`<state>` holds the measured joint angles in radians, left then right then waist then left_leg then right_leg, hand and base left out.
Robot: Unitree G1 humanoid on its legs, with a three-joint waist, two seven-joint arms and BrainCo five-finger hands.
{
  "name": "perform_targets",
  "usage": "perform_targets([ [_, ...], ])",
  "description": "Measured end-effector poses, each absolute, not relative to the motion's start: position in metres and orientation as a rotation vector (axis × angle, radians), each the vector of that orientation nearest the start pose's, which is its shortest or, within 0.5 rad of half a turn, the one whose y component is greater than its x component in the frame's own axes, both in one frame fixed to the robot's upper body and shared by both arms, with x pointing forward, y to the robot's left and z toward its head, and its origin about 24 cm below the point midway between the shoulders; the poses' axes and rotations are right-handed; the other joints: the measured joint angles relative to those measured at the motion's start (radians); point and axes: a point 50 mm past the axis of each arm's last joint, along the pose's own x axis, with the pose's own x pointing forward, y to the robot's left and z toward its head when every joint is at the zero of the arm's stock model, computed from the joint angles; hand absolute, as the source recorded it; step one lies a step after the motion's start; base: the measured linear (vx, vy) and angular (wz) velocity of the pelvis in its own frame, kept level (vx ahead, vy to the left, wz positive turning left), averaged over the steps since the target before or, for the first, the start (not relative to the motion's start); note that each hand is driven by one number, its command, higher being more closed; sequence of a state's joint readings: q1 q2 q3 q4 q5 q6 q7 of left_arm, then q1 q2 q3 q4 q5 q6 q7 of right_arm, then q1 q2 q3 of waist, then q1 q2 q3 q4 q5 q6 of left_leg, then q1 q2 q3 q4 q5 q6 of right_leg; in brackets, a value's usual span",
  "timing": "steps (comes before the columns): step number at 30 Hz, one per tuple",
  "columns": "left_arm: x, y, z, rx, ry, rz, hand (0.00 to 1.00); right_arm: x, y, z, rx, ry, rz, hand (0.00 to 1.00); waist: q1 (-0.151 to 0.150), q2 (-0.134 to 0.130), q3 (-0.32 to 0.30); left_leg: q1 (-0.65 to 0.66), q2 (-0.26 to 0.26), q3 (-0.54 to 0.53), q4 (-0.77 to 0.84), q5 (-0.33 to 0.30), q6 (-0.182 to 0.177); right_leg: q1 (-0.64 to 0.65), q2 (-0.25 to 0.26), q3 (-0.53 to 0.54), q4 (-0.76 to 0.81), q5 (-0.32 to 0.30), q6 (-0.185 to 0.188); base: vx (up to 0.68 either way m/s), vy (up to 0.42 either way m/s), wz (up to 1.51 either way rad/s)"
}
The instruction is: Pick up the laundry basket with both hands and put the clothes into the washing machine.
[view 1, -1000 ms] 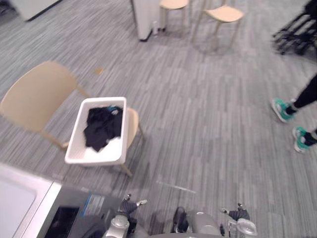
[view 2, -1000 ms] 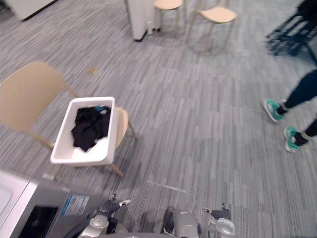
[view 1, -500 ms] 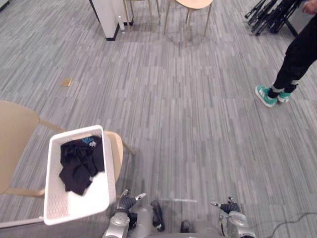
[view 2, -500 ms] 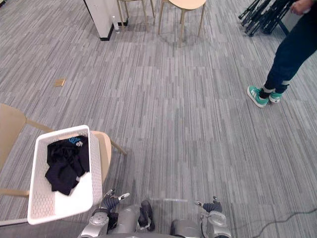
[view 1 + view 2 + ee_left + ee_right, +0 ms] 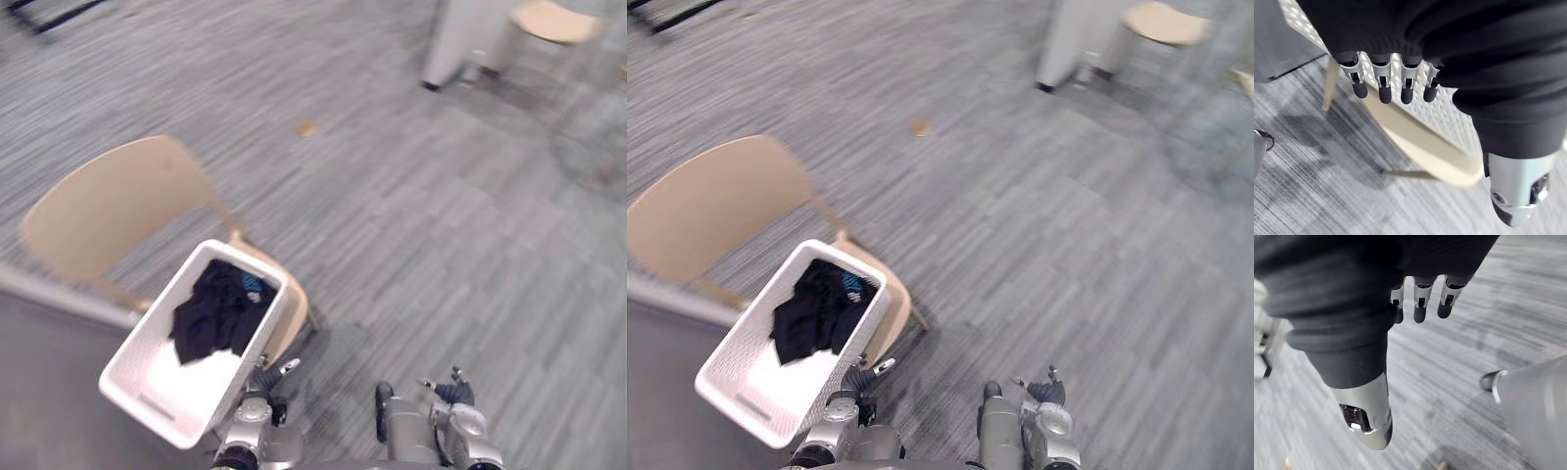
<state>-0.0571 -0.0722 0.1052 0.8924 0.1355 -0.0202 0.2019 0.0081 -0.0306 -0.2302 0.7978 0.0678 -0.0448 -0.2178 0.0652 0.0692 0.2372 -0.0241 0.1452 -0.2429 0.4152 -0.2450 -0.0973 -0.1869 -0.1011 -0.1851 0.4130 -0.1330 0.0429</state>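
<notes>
**Plastic, cloth, wood and carpet**

The laundry basket (image 5: 196, 384) is white plastic, smooth with a slight sheen, and its walls are pierced by a fine grid of holes. The clothes (image 5: 216, 313) are dark, matt, soft cloth, creased and rumpled. The chair (image 5: 108, 211) is pale wood with a smooth satin finish. The floor (image 5: 441, 225) is grey carpet, matt, with a fine streaked weave. On the left hand (image 5: 1403, 81) and right hand (image 5: 1419, 303) the fingers are shiny silver metal with dull dark tips, and the covers are matt black and ribbed.
</notes>
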Motion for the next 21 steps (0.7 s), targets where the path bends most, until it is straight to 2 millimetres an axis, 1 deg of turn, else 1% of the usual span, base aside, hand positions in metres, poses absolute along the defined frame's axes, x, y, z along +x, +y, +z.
perform_targets([
  [1, 0.180, 0.146, -0.127, 0.100, 0.816, 0.183, 0.00, 0.168, -0.212, -0.118, 0.037, 0.751, -0.473, 0.00, 0.003, -0.003, -0.002, -0.030, 0.015, 0.043, -0.011, 0.038, 0.001, 0.041, -0.024, -0.081, -0.022, -0.002, -0.002, 0.12, -0.214, 2.43],
  [2, 0.179, 0.146, -0.127, 0.099, 0.817, 0.186, 0.00, 0.168, -0.212, -0.118, 0.036, 0.747, -0.473, 0.00, 0.003, -0.007, -0.003, -0.043, 0.028, 0.098, -0.019, 0.057, -0.001, 0.064, -0.038, -0.122, -0.042, -0.002, -0.003, 0.09, -0.110, 2.30],
  [3, 0.179, 0.146, -0.127, 0.100, 0.820, 0.187, 0.00, 0.170, -0.213, -0.117, 0.034, 0.737, -0.476, 0.00, 0.005, -0.014, -0.007, -0.066, 0.058, 0.261, -0.033, 0.073, -0.002, 0.101, -0.056, -0.190, -0.079, -0.002, -0.003, 0.06, -0.026, 1.69],
  [4, 0.176, 0.147, -0.128, 0.105, 0.826, 0.186, 0.00, 0.171, -0.214, -0.116, 0.032, 0.733, -0.479, 0.00, 0.004, -0.018, -0.009, -0.076, 0.081, 0.368, -0.032, 0.071, 0.003, 0.116, -0.063, -0.225, -0.098, -0.002, -0.003, 0.06, 0.030, 1.97],
  [5, 0.173, 0.146, -0.130, 0.128, 0.836, 0.162, 0.00, 0.173, -0.217, -0.115, 0.022, 0.729, -0.491, 0.00, 0.002, -0.012, -0.015, -0.082, 0.118, 0.609, -0.029, 0.061, 0.026, 0.143, -0.079, -0.289, -0.125, -0.005, 0.001, 0.05, 0.098, 1.75],
  [6, 0.172, 0.142, -0.130, 0.153, 0.839, 0.127, 0.00, 0.173, -0.221, -0.115, 0.016, 0.732, -0.506, 0.00, -0.002, -0.003, -0.020, -0.085, 0.130, 0.750, -0.028, 0.050, 0.053, 0.158, -0.093, -0.332, -0.127, -0.010, 0.012, 0.05, 0.129, 1.71],
  [7, 0.172, 0.142, -0.130, 0.177, 0.838, 0.107, 0.00, 0.171, -0.224, -0.115, 0.014, 0.735, -0.514, 0.00, -0.006, -0.006, -0.022, -0.084, 0.128, 0.787, -0.029, 0.051, 0.054, 0.167, -0.105, -0.353, -0.128, -0.012, 0.017, 0.05, 0.172, 1.56],
  [8, 0.169, 0.142, -0.132, 0.227, 0.841, 0.068, 0.00, 0.169, -0.222, -0.118, 0.031, 0.751, -0.518, 0.00, -0.004, -0.025, -0.024, -0.090, 0.097, 0.784, -0.052, 0.052, 0.056, 0.193, -0.121, -0.397, -0.138, -0.011, 0.025, 0.05, 0.177, 1.21],
  [10, 0.163, 0.147, -0.135, 0.257, 0.859, 0.057, 0.00, 0.165, -0.218, -0.120, 0.050, 0.762, -0.521, 0.00, -0.010, -0.048, -0.033, -0.086, 0.051, 0.721, -0.084, 0.061, 0.070, 0.223, -0.143, -0.436, -0.146, -0.009, 0.030, 0.07, 0.216, 1.13],
  [11, 0.156, 0.154, -0.138, 0.293, 0.876, 0.051, 0.00, 0.160, -0.220, -0.122, 0.059, 0.776, -0.541, 0.00, -0.026, -0.069, -0.046, -0.083, 0.004, 0.678, -0.106, 0.068, 0.082, 0.235, -0.183, -0.443, -0.114, -0.009, 0.032, 0.06, 0.198, 1.05],
  [12, 0.155, 0.157, -0.138, 0.306, 0.879, 0.054, 0.00, 0.161, -0.224, -0.121, 0.058, 0.770, -0.556, 0.00, -0.023, -0.074, -0.048, -0.074, -0.015, 0.672, -0.114, 0.064, 0.088, 0.229, -0.217, -0.433, -0.056, -0.009, 0.033, 0.05, 0.159, 0.87],
  [13, 0.154, 0.160, -0.139, 0.316, 0.882, 0.054, 0.00, 0.163, -0.225, -0.120, 0.053, 0.765, -0.559, 0.00, -0.023, -0.076, -0.047, -0.064, -0.027, 0.672, -0.124, 0.060, 0.096, 0.216, -0.238, -0.421, -0.011, -0.007, 0.035, 0.03, 0.147, 0.25],
  [14, 0.151, 0.163, -0.140, 0.330, 0.889, 0.053, 0.00, 0.165, -0.227, -0.119, 0.043, 0.756, -0.558, 0.00, -0.026, -0.080, -0.045, -0.051, -0.045, 0.663, -0.132, 0.052, 0.106, 0.193, -0.273, -0.395, 0.071, 0.001, 0.046, 0.03, 0.164, 0.31],
  [15, 0.148, 0.167, -0.141, 0.348, 0.898, 0.052, 0.00, 0.169, -0.229, -0.116, 0.030, 0.740, -0.558, 0.00, -0.034, -0.084, -0.042, -0.038, -0.069, 0.637, -0.136, 0.036, 0.120, 0.145, -0.311, -0.318, 0.200, 0.029, 0.012, 0.04, 0.204, 0.66],
  [16, 0.145, 0.170, -0.142, 0.368, 0.905, 0.041, 0.00, 0.167, -0.233, -0.112, 0.002, 0.720, -0.564, 0.00, -0.055, -0.081, -0.040, -0.027, -0.083, 0.589, -0.137, 0.018, 0.131, 0.066, -0.311, -0.179, 0.334, 0.072, -0.046, 0.03, 0.135, 0.77],
  [17, 0.144, 0.170, -0.142, 0.370, 0.908, 0.038, 0.00, 0.167, -0.234, -0.111, -0.003, 0.712, -0.565, 0.00, -0.059, -0.080, -0.038, -0.023, -0.084, 0.574, -0.136, 0.013, 0.135, 0.046, -0.291, -0.121, 0.360, 0.056, -0.032, 0.09, 0.112, 0.87],
  [18, 0.146, 0.174, -0.141, 0.379, 0.902, 0.046, 0.00, 0.167, -0.238, -0.104, -0.037, 0.678, -0.566, 0.00, -0.070, -0.081, -0.036, -0.016, -0.085, 0.543, -0.140, 0.007, 0.135, 0.004, -0.219, 0.003, 0.369, -0.018, 0.012, 0.11, 0.048, 0.80],
  [19, 0.143, 0.178, -0.142, 0.386, 0.908, 0.054, 0.00, 0.172, -0.244, -0.093, -0.090, 0.616, -0.562, 0.00, -0.079, -0.077, -0.034, -0.009, -0.086, 0.528, -0.144, 0.013, 0.134, -0.032, -0.157, 0.096, 0.336, -0.066, 0.044, 0.11, 0.048, 0.74],
  [20, 0.143, 0.179, -0.142, 0.387, 0.910, 0.057, 0.00, 0.174, -0.247, -0.087, -0.120, 0.587, -0.559, 0.00, -0.081, -0.081, -0.035, -0.004, -0.089, 0.520, -0.145, 0.014, 0.133, -0.043, -0.136, 0.123, 0.309, -0.076, 0.049, 0.12, -0.004, 0.57],
  [21, 0.142, 0.180, -0.142, 0.385, 0.911, 0.062, 0.00, 0.181, -0.255, -0.073, -0.192, 0.521, -0.554, 0.00, -0.080, -0.084, -0.036, 0.007, -0.093, 0.514, -0.147, 0.017, 0.129, -0.059, -0.093, 0.159, 0.228, -0.083, 0.062, 0.14, -0.031, 0.41],
])
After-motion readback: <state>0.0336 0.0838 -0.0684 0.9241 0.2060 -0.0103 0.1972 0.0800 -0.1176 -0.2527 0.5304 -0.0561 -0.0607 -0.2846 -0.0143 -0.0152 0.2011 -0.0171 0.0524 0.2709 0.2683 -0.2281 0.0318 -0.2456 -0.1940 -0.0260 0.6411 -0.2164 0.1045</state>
